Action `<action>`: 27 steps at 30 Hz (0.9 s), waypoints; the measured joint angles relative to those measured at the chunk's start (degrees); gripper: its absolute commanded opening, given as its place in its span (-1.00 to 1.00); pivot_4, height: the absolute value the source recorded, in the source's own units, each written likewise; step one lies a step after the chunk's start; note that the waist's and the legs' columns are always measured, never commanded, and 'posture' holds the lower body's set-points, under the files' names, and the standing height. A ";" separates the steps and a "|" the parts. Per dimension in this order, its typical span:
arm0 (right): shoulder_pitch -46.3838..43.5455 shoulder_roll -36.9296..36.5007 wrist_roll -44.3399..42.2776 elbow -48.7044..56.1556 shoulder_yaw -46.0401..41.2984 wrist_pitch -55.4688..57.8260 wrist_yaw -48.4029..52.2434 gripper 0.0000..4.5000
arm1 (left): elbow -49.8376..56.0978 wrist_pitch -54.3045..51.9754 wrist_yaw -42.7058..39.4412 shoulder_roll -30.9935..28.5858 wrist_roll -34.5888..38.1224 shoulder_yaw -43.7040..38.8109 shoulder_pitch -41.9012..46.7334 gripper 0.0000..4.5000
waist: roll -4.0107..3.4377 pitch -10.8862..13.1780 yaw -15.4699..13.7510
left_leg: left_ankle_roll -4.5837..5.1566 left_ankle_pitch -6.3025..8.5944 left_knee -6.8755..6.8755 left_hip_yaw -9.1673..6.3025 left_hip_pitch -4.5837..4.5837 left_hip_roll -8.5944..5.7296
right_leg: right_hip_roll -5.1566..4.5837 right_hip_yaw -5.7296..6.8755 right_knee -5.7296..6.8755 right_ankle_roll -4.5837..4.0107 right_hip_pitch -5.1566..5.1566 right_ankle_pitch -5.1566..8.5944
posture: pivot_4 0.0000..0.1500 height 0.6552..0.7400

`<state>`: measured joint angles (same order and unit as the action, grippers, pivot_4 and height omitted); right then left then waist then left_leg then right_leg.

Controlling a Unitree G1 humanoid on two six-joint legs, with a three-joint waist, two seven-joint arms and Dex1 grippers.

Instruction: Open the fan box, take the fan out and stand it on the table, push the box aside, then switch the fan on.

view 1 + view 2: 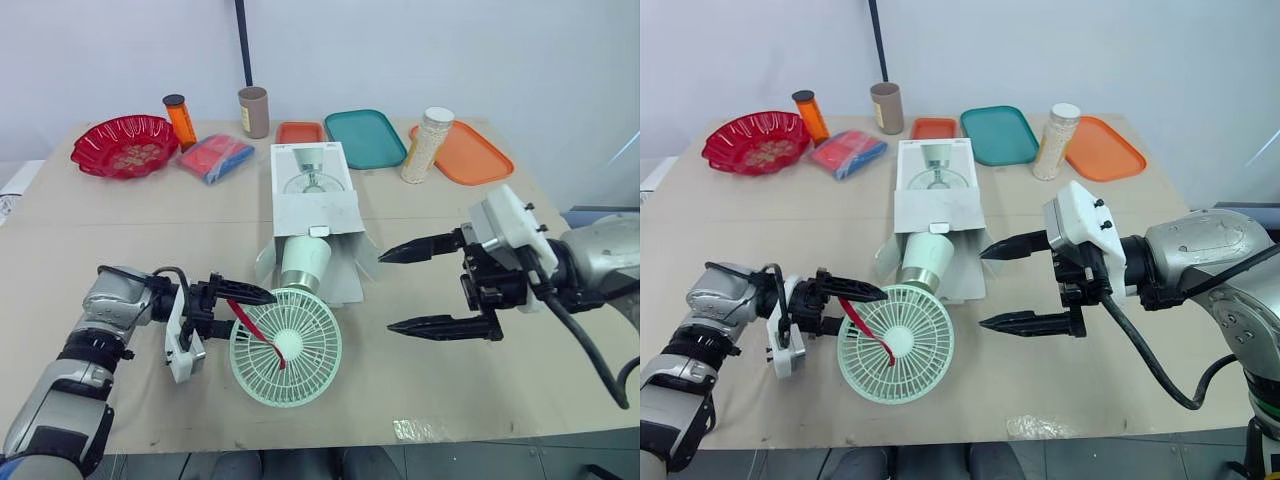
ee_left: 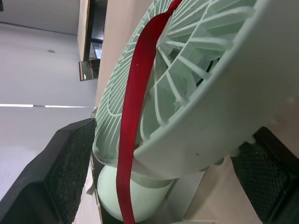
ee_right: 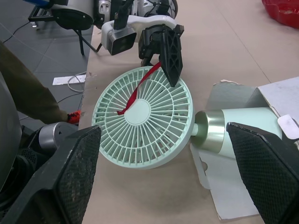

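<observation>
The white fan box (image 1: 312,205) lies open mid-table, its flaps spread toward me. The mint-green fan is partly out: its round grille head (image 1: 286,346) with a red ribbon across it sticks out above the table in front of the box. Its cylindrical base (image 1: 305,262) is still at the box mouth. My left gripper (image 1: 245,310) is closed on the left rim of the fan head, one finger over the grille and one beneath (image 2: 175,126). Just right of the fan and box, my right gripper (image 1: 386,291) stands wide open with nothing between its fingers (image 3: 163,127).
Along the back stand a red bowl (image 1: 124,145), an orange bottle (image 1: 181,121), a brown cylinder (image 1: 253,111), a red-and-blue packet (image 1: 215,157), a small orange tray (image 1: 300,132), a teal tray (image 1: 364,137), a tall jar (image 1: 427,144) and an orange tray (image 1: 470,152).
</observation>
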<state>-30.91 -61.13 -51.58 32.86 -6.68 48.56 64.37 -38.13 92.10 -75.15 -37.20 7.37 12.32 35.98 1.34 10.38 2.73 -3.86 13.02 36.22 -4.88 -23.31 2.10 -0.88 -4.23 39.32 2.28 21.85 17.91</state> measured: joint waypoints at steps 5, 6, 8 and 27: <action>0.00 0.00 0.05 0.10 0.04 0.05 -0.93 0.98 | 0.04 0.00 4.15 -0.12 -4.23 1.40 0.60 0.88 | 0.00 0.00 0.02 | 0.02 0.01 0.02 0.00 0.00 0.00 | 0.00 0.01 0.00 0.00 -0.01 0.00 | 1.00 1.00; 0.00 0.00 0.05 0.11 0.04 0.05 -1.03 1.00 | 0.04 0.01 5.16 -0.21 -5.22 1.42 0.60 0.76 | 0.00 0.00 0.02 | 0.02 0.01 0.02 0.01 0.00 0.00 | 0.00 0.01 0.00 0.01 -0.01 0.00 | 1.00 1.00; 0.00 0.00 0.06 0.17 0.05 0.05 -1.16 1.00 | 0.09 0.13 7.71 -0.40 -7.27 1.42 0.60 0.54 | 0.00 0.00 0.01 | 0.02 0.01 0.03 0.00 0.00 0.00 | -0.01 0.00 0.00 0.01 -0.02 0.00 | 1.00 1.00; -0.13 0.00 -0.01 0.62 0.27 0.63 -2.26 1.00 | 2.02 0.44 49.14 -4.74 -41.08 1.30 1.21 -0.04 | -0.01 -0.03 -0.02 | 0.02 0.01 0.06 0.01 0.01 -0.02 | -0.03 0.01 0.06 0.01 -0.03 0.00 | 1.00 1.00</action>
<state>-31.04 -61.13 -51.59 33.48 -6.41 49.19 62.11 -36.11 92.54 -26.02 -41.94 -33.71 13.62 37.19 1.33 10.35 2.71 -3.84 13.03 36.28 -4.88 -23.30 2.08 -0.91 -4.22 39.37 2.29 21.81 17.91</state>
